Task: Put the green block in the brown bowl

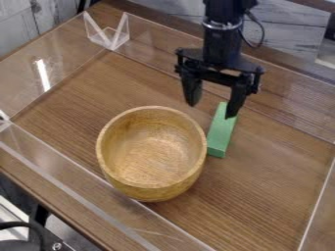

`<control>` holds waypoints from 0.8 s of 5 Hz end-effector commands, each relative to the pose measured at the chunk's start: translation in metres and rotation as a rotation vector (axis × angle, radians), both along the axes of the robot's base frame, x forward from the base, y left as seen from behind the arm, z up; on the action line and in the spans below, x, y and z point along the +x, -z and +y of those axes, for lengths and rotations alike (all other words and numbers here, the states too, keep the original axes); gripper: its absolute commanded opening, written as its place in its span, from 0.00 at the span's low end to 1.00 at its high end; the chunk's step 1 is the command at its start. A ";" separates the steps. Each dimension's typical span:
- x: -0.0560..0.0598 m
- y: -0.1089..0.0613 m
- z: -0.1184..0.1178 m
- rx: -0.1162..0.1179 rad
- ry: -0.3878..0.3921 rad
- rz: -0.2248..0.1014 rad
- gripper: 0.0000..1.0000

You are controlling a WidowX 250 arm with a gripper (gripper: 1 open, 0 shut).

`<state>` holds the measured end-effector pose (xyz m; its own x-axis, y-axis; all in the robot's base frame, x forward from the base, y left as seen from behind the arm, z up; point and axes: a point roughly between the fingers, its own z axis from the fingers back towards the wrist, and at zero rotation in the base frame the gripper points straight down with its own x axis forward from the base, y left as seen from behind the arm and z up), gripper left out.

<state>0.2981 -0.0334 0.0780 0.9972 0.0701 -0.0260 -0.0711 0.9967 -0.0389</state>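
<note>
The green block (pixel 221 136) lies flat on the wooden table just right of the brown bowl (pixel 152 152), one long side almost against the bowl's wall. The bowl is round, light wood, and holds nothing. My black gripper (pixel 216 102) hangs straight down over the block's far end, open, with its two fingers spread. The right fingertip (pixel 234 108) overlaps the block's far end in the picture. Whether it touches the block I cannot tell. Nothing is between the fingers.
Clear acrylic walls (pixel 78 191) fence the wooden table (pixel 92 93) on all sides. A small clear plastic stand (pixel 106 31) sits at the back left corner.
</note>
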 end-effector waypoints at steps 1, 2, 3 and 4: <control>0.005 -0.002 -0.006 -0.009 0.007 -0.054 1.00; 0.008 0.005 -0.011 -0.016 0.002 -0.073 1.00; 0.011 0.013 -0.013 -0.019 -0.007 -0.089 1.00; 0.014 0.019 -0.014 -0.024 -0.023 -0.109 1.00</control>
